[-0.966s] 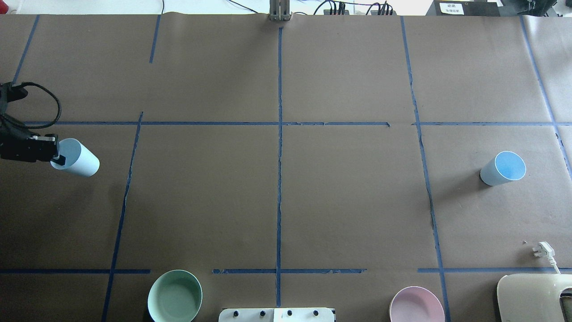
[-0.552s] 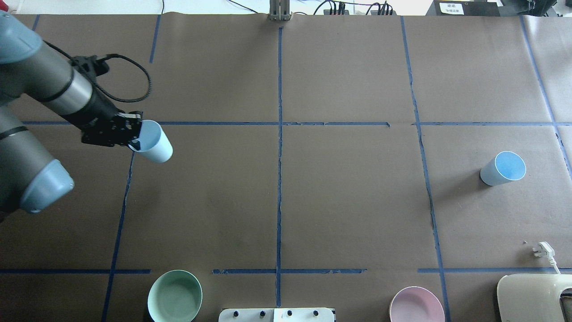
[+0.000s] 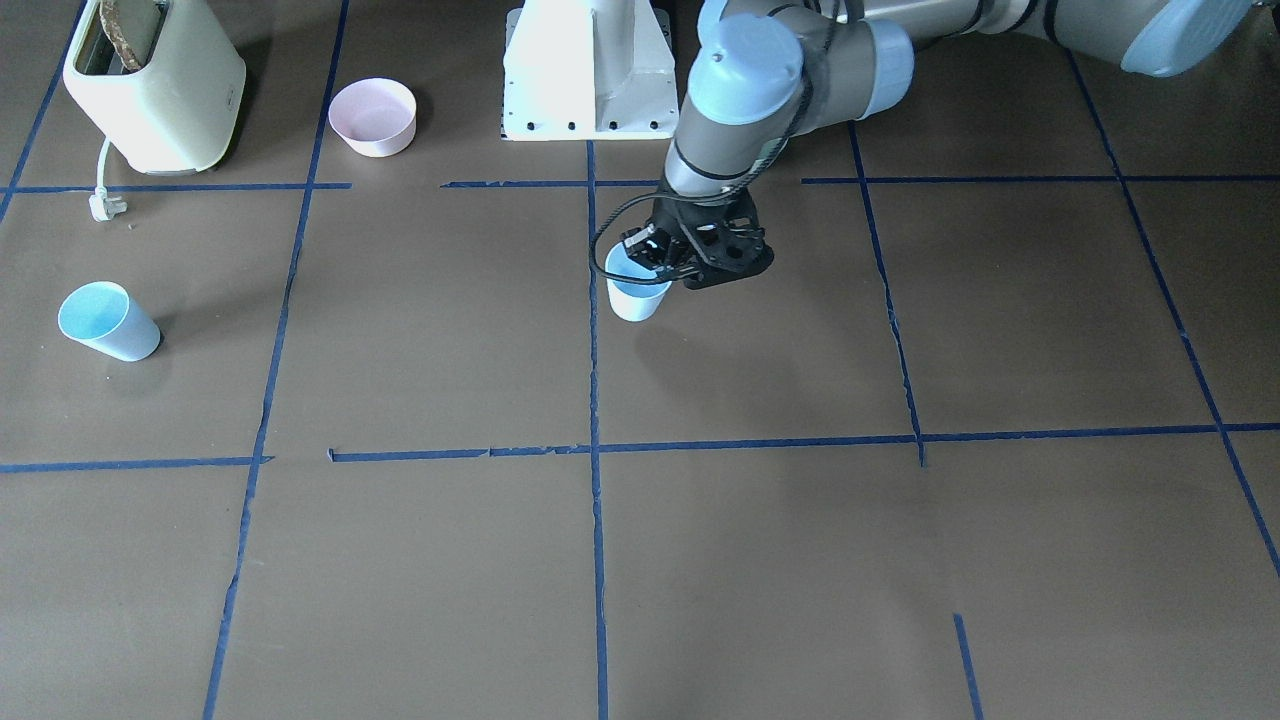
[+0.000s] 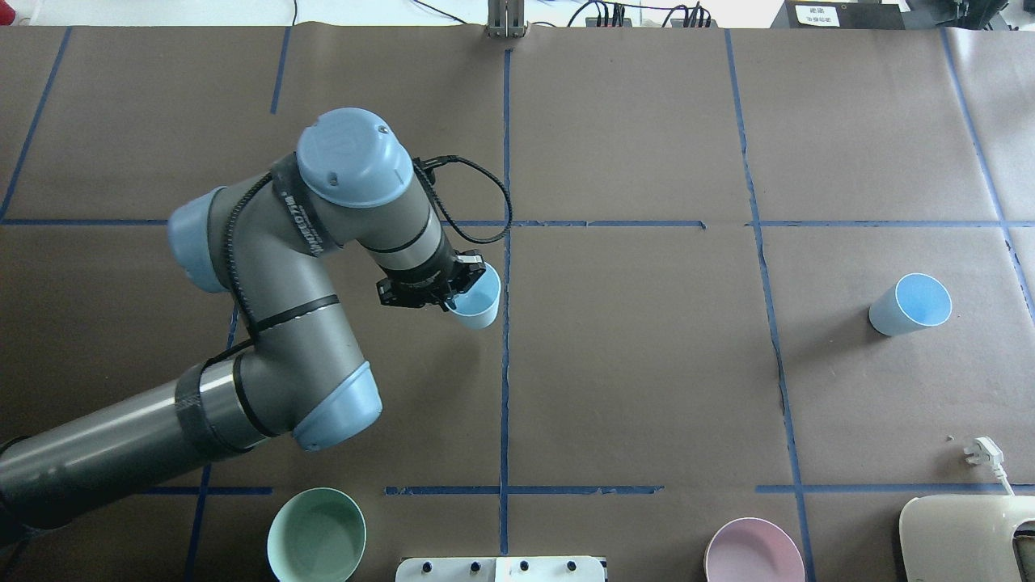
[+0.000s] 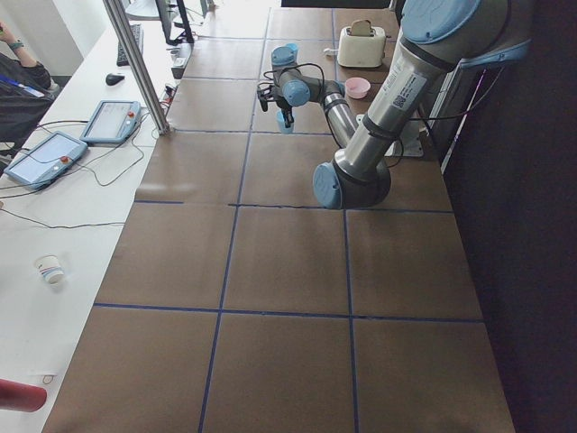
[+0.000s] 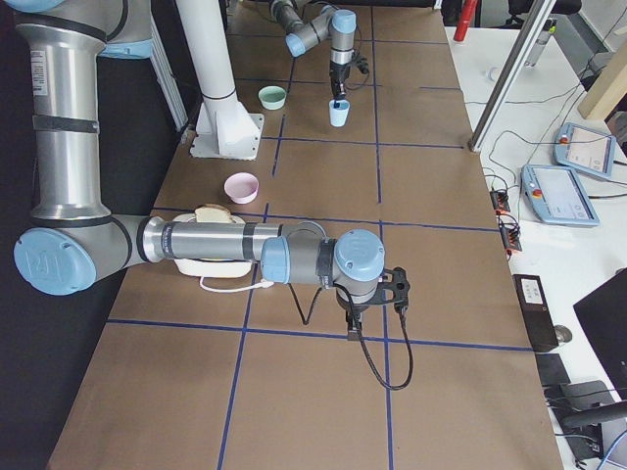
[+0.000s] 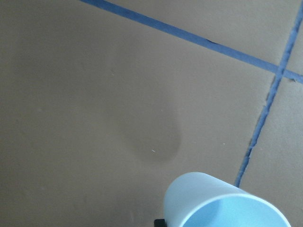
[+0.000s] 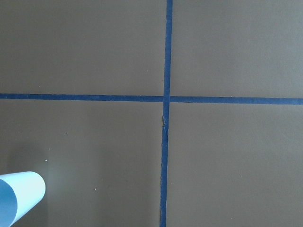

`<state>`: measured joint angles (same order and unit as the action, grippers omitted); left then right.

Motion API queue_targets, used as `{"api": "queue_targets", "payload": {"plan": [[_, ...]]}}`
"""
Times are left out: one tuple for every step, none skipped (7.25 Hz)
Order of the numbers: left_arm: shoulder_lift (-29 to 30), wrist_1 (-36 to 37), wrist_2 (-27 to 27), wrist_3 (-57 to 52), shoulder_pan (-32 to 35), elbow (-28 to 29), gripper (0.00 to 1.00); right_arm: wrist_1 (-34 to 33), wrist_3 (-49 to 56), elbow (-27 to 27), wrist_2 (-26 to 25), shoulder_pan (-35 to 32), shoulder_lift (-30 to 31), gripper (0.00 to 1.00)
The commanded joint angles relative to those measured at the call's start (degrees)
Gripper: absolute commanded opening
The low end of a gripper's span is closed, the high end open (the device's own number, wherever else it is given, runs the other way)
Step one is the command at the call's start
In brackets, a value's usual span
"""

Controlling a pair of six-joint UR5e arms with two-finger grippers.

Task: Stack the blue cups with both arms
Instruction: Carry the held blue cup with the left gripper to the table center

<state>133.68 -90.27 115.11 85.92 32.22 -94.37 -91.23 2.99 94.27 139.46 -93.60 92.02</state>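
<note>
My left gripper (image 4: 449,296) is shut on the rim of a pale-blue cup (image 4: 479,305), one finger inside it, just left of the table's centre line. The cup hangs upright, apparently a little above the table, over its shadow in the left wrist view (image 7: 222,203). The held cup (image 3: 636,292) also shows in the front view under the gripper (image 3: 660,268). The second blue cup (image 4: 910,305) stands alone at the right, and shows in the right wrist view (image 8: 19,197). My right gripper (image 6: 351,328) shows only in the exterior right view, pointing down; I cannot tell if it is open.
A mint-green bowl (image 4: 315,535) and a pink bowl (image 4: 754,554) sit at the near edge. A cream toaster (image 4: 966,537) with its white plug (image 4: 982,453) is at the near right. The white pedestal (image 3: 590,70) stands between the bowls.
My left arm has swung right from the table's far left edge to near the centre line, carrying the cup. The cup at the right has not moved.
</note>
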Motion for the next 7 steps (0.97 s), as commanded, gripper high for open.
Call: {"api": "queue_targets", "payload": {"plan": [[5.1,-2.7,-2.9,0.3,-1.8,7.4,0.00,0.0,0.2,-0.1,0.1,0.0,0.0,1.00],[5.2,-3.0,-2.9,0.4,-1.9,8.7,0.00,0.0,0.2,-0.1,0.1,0.0,0.0,1.00],[5.1,-3.0,-2.9,0.3,-2.1,8.9,0.00,0.0,0.0,-0.1,0.2,0.0,0.0,1.00],[4.8,-3.0,-2.9,0.2,-2.1,8.9,0.00,0.0,0.0,0.0,0.2,0.0,0.0,1.00],[4.6,-3.0,-2.9,0.0,-2.1,8.9,0.05,0.0,0.0,0.0,0.2,0.0,-0.1,1.00],[4.4,-3.0,-2.9,0.0,-2.1,8.8,0.11,0.0,-0.2,0.0,0.2,0.0,-0.2,1.00],[4.5,-3.0,-2.9,0.0,-2.1,8.8,0.38,0.0,-0.2,0.0,0.2,0.0,-0.2,1.00]]}}
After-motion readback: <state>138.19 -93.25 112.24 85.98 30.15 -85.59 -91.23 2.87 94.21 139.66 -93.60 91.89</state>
